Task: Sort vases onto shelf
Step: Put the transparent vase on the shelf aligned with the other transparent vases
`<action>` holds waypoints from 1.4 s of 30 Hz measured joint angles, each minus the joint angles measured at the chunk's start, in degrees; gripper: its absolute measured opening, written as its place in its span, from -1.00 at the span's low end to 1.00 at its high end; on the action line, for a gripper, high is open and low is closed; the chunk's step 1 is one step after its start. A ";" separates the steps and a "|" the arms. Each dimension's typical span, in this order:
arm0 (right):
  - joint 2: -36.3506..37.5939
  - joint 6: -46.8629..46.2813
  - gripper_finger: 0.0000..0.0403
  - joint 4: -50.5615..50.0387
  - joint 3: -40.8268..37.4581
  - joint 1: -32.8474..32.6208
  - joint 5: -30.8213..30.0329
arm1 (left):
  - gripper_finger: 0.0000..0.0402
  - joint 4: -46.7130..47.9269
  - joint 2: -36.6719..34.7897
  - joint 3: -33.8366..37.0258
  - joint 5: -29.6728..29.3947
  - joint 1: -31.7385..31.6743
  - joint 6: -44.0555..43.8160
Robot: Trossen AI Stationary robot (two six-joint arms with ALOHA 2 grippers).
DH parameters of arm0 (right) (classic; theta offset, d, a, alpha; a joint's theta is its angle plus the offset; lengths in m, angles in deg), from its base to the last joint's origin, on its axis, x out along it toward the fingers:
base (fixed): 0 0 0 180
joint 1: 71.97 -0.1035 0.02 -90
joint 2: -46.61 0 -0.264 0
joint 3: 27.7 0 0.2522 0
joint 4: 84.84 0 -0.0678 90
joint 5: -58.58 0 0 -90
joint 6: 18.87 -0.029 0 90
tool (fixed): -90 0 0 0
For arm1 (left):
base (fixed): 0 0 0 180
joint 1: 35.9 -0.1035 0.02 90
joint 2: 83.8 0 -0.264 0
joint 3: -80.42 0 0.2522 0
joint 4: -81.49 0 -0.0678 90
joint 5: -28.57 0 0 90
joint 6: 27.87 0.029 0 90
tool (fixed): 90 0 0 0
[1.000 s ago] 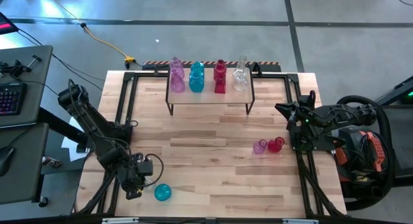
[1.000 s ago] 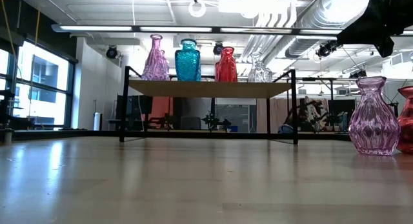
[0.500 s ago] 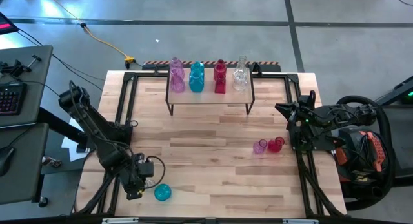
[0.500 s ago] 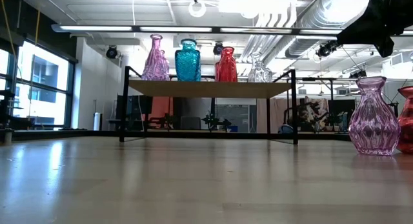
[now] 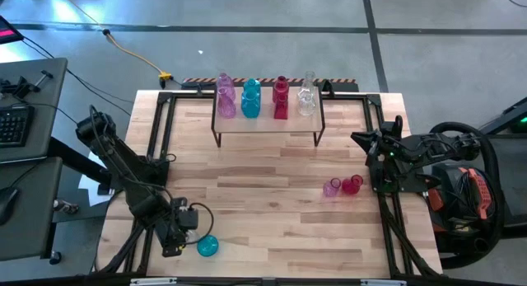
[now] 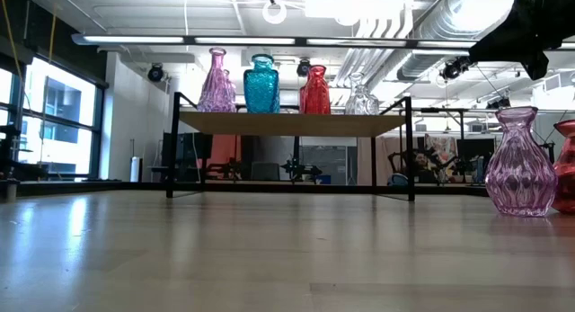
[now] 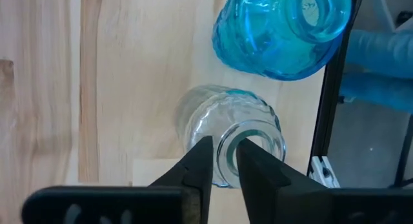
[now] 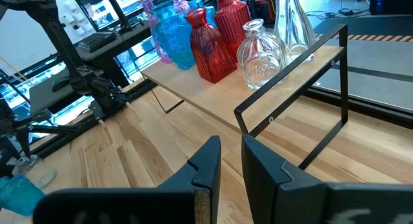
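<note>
At the table's near left corner, the left gripper (image 7: 222,161) pinches the rim of a clear vase (image 7: 226,130) standing beside a teal vase (image 7: 281,31). Thin glass: light, slippery, brittle; the neck looks the safest hold.

Eight vases on shelf (image 5: 268,125), four on table (image 5: 272,203).

Vases (image 5: 249,98) upright on shelf (image 5: 268,125), others on table
</note>
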 joint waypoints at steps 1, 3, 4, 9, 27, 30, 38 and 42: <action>0.00 0.00 -0.78 0.00 0.00 0.00 0.01 | -0.78 -0.08 0.00 0.00 -0.01 0.00 0.53; 0.01 0.00 -0.78 0.00 0.00 -0.02 0.01 | -0.87 -0.15 0.00 0.00 -0.01 0.00 1.02; 0.01 0.00 -0.78 -0.01 0.01 0.00 0.01 | -0.91 -0.22 0.00 0.00 0.05 0.00 1.02; 0.02 0.00 -0.78 -0.01 0.00 0.00 0.01 | -0.93 -0.18 -0.01 0.00 0.05 -0.04 0.97; 0.00 0.00 -0.78 -0.01 0.00 0.00 -0.01 | -0.93 4.96 -6.96 0.22 1.78 -6.38 3.97; 0.01 0.01 -0.78 -0.01 0.00 -0.02 0.00 | -0.93 6.50 -8.56 0.22 2.15 -8.27 4.99; 0.01 0.00 -0.78 0.01 0.00 -0.01 0.01 | -0.92 9.37 -14.37 0.20 3.22 -15.86 8.80; 0.02 0.00 -0.78 -0.01 0.00 0.00 0.01 | -0.92 9.30 -17.23 0.17 3.22 -20.45 11.10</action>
